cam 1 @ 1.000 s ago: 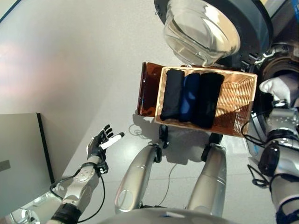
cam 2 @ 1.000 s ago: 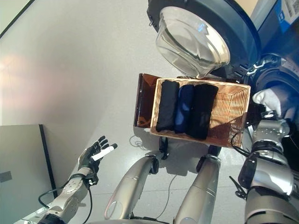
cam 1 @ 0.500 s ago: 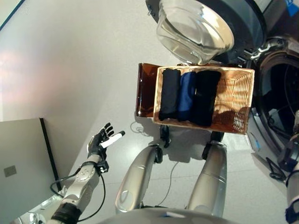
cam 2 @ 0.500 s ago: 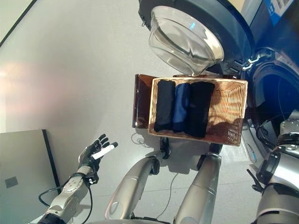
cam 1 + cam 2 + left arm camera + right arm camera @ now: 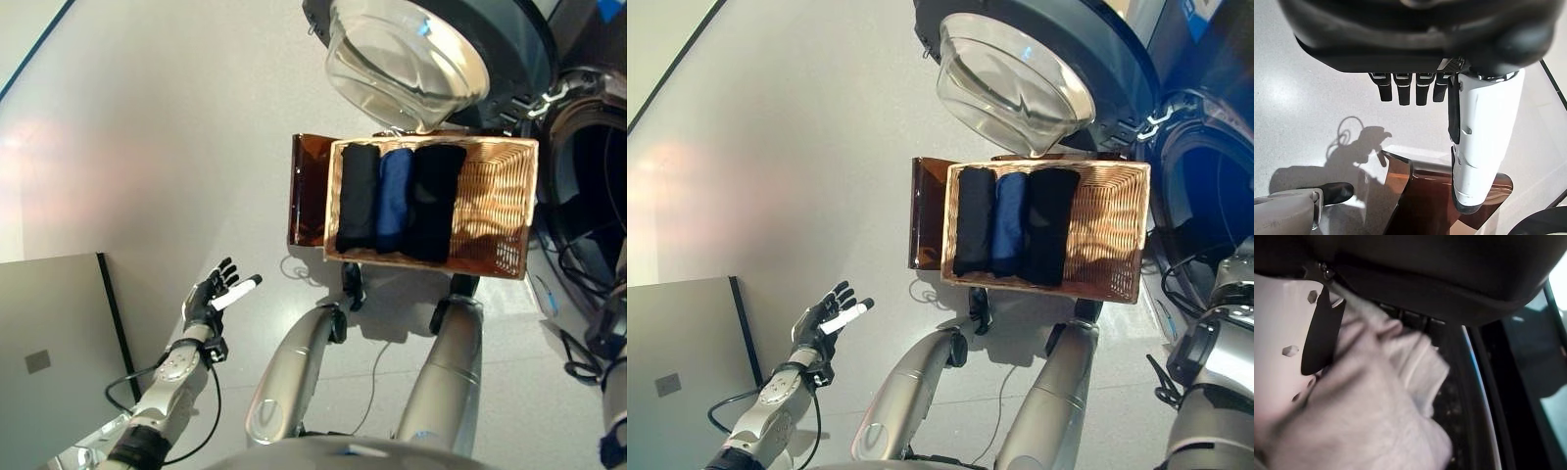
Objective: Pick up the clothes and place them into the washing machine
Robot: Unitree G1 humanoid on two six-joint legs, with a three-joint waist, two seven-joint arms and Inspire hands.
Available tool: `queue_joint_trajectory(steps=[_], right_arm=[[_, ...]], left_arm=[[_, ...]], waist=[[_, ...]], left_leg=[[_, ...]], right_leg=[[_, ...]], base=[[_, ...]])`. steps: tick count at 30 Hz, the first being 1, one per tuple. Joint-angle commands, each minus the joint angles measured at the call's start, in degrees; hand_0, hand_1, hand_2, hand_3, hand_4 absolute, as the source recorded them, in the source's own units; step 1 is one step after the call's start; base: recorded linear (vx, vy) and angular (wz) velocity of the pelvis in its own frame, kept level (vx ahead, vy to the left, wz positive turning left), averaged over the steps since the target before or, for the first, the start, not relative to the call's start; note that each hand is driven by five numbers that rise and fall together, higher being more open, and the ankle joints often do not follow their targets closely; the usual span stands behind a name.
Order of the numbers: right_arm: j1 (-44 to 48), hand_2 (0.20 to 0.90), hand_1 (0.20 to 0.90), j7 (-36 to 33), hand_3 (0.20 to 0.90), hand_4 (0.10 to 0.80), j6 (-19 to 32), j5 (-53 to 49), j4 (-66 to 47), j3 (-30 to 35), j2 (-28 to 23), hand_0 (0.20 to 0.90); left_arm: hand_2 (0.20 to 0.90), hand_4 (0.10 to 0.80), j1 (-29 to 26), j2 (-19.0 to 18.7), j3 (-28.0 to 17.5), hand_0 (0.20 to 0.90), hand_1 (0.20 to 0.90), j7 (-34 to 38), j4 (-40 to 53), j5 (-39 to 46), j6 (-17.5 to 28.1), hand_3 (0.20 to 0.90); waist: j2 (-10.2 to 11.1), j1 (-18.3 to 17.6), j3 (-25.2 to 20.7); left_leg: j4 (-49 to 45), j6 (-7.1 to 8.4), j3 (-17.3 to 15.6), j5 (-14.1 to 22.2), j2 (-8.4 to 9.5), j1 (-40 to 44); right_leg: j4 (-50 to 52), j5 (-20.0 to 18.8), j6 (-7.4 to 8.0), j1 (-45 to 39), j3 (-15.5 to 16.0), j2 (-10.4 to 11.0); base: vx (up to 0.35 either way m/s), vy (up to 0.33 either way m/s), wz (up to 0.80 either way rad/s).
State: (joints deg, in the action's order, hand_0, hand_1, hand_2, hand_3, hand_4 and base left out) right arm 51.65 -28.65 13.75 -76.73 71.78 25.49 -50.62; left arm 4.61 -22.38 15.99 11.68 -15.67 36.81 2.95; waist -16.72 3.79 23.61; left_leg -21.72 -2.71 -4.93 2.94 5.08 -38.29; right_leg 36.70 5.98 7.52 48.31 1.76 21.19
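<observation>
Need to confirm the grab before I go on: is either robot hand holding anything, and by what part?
The right robot hand grips a white cloth, bunched between thumb and fingers; which part of it cannot be told. The left robot hand is open and holds nothing.

you're in laundry area: front-load washing machine [image 5: 578, 147] door open, wicker basket [image 5: 495, 211] of folded clothes [image 5: 397, 201], grey floor [image 5: 147, 127].

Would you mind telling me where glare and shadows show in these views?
Left eye view: soft glare on the floor at left, highlights on the glass door, the wicker basket shadowing the floor beneath. Right wrist view: the white cloth bright against the dark drum.
</observation>
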Motion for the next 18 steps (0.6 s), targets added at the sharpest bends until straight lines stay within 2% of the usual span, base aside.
queue_joint_trajectory(steps=[1, 9, 11, 12, 13, 14, 16, 18], right_arm=[[1.3, 0.900, 0.900, 0.1, 0.900, 0.800, 6.4, -0.9, -0.4, -1.2, -6.1, 0.900], [1.3, 0.900, 0.900, -0.2, 0.900, 0.800, 6.6, -0.7, -3.5, -2.4, -3.0, 0.900], [0.6, 0.900, 0.900, -0.2, 0.900, 0.800, 4.7, 2.2, -2.8, -4.5, -1.9, 0.900], [0.4, 0.900, 0.900, -0.4, 0.900, 0.800, 3.6, 4.1, -2.9, -6.0, -0.9, 0.900], [-1.3, 0.900, 0.900, 0.6, 0.900, 0.800, 4.3, 4.2, -5.5, -6.6, 2.9, 0.900], [-1.9, 0.900, 0.900, 0.4, 0.900, 0.800, 4.5, 4.3, -6.1, -6.2, 3.5, 0.900], [-6.3, 0.900, 0.900, 1.5, 0.900, 0.800, 5.6, 2.2, -7.6, -4.3, 9.1, 0.900], [-8.9, 0.900, 0.900, 1.7, 0.900, 0.800, 3.3, 5.0, -6.2, -5.7, 10.9, 0.900]], left_arm=[[0.900, 0.800, 2.3, -3.3, -3.1, 0.900, 0.900, 2.6, -0.5, 1.1, 2.7, 0.900], [0.900, 0.800, 3.3, -3.4, -3.5, 0.900, 0.900, 2.6, -0.2, 2.0, 2.6, 0.900], [0.900, 0.800, 3.6, -3.6, -3.7, 0.900, 0.900, 2.4, -0.3, 2.2, 2.6, 0.900], [0.900, 0.800, 3.5, -3.9, -3.7, 0.900, 0.900, 2.5, -0.4, 2.0, 2.7, 0.900], [0.900, 0.800, 3.5, -3.5, -3.6, 0.900, 0.900, 2.4, -0.4, 1.5, 2.7, 0.900], [0.900, 0.800, 3.7, -3.7, -3.7, 0.900, 0.900, 2.4, -0.4, 1.4, 2.7, 0.900], [0.900, 0.800, 4.3, -3.3, -4.1, 0.900, 0.900, 2.0, -0.7, 1.9, 1.7, 0.900], [0.900, 0.800, 4.1, -3.4, -4.5, 0.900, 0.900, 1.8, -1.4, 1.7, 1.6, 0.900]], waist=[[0.7, -1.1, -4.4], [1.7, -1.5, -4.5], [2.3, -1.4, -4.3], [2.7, -1.5, -4.2], [3.5, -1.7, -4.1], [3.7, -1.8, -4.0], [5.1, -1.7, -4.6], [6.0, -1.7, -4.8]], left_leg=[[-2.1, 6.61, 3.7, 3.3, -5.19, 3.4], [-0.8, 6.86, 3.8, 2.9, -5.61, 5.0], [0.3, 7.05, 3.8, 2.2, -5.85, 6.0], [1.2, 7.11, 3.8, 1.9, -6.16, 6.6], [2.5, 7.03, 3.8, 1.4, -6.63, 7.6], [2.9, 7.04, 3.8, 1.2, -6.70, 8.1], [4.1, 7.13, 4.5, 0.9, -7.12, 10.2], [5.0, 7.34, 4.8, 0.7, -7.38, 11.7]], right_leg=[[-1.6, -2.0, 1.27, -3.4, -3.6, -0.2], [-4.0, -2.8, 1.36, -5.9, -2.9, -0.7], [-5.7, -3.7, 1.36, -7.6, -2.2, -1.0], [-6.7, -4.0, 1.38, -8.2, -1.9, -1.3], [-8.2, -4.6, 1.35, -9.4, -1.3, -1.9], [-8.6, -4.8, 1.32, -9.9, -1.2, -1.9], [-10.8, -5.5, 1.44, -13.0, -0.4, -2.2], [-12.3, -5.8, 1.45, -15.3, 0.2, -2.2]], base=[[0.033, 0.019, -0.01], [0.002, 0.000, -0.02], [-0.002, -0.015, -0.06], [0.026, -0.035, -0.10], [0.026, -0.036, -0.11], [0.039, -0.047, -0.14], [0.056, -0.067, -0.24], [0.056, -0.060, -0.18]])
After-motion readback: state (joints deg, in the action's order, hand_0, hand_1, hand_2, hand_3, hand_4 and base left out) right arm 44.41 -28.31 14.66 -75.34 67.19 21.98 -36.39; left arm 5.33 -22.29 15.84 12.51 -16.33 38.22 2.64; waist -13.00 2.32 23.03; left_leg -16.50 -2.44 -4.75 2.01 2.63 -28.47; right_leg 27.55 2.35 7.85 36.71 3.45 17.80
